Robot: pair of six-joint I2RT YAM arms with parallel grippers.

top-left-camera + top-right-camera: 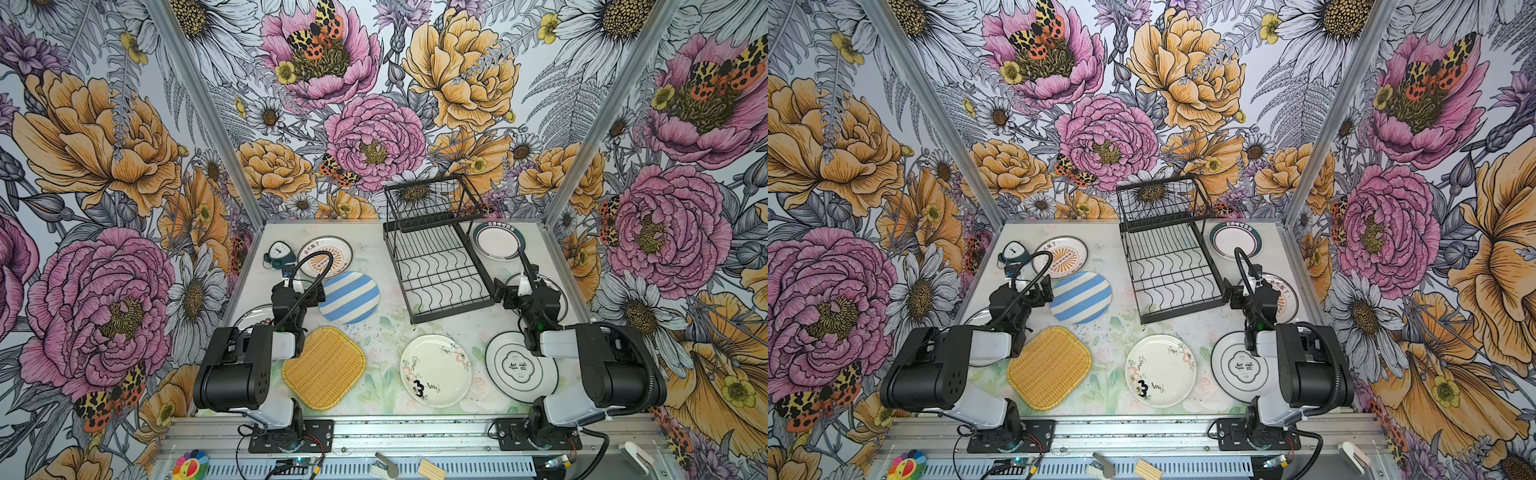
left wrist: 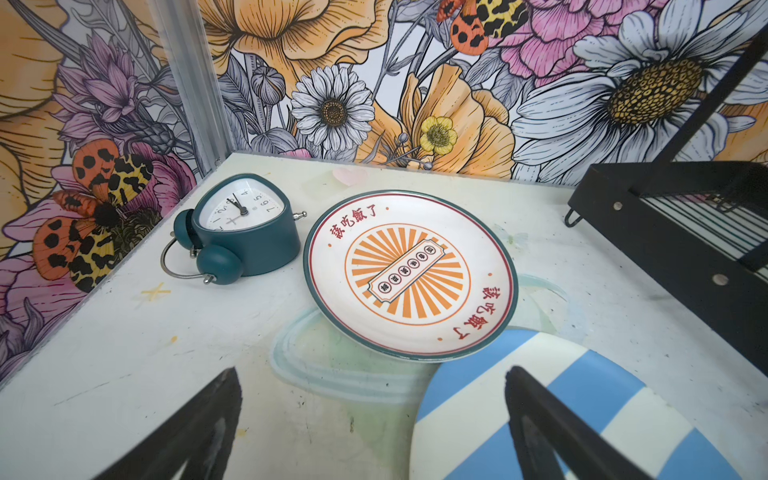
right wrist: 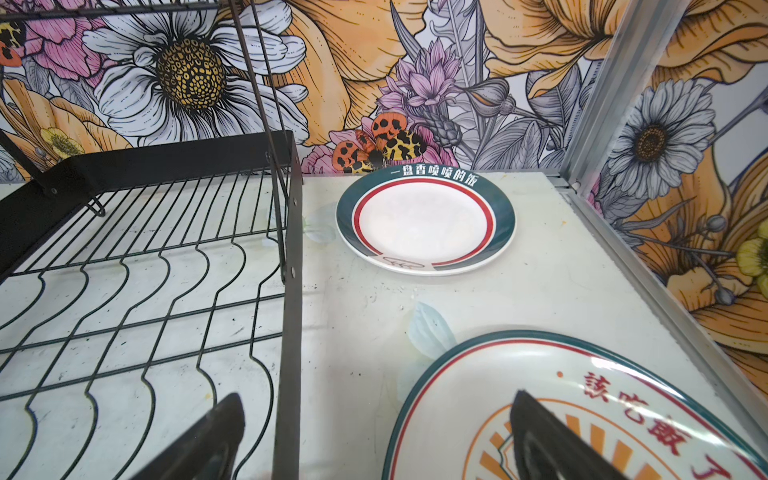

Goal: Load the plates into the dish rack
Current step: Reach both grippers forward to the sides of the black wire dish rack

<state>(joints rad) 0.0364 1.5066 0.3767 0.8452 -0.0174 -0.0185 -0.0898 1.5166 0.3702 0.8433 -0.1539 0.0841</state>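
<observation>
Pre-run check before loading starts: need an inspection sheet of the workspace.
Surface: table scuffed and stained.
Job's things: seven plates lie flat on the table, one partly under the left arm; dish rack holds none.
Clutter: alarm clock lying face up beside a plate.
Grippers: left gripper and right gripper open, holding nothing.
Cables: a black hose loops over each arm.
Surroundings: floral walls; flower toy by the front rail.

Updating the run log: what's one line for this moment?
dish rack empty | plates on table | left gripper open | right gripper open
</observation>
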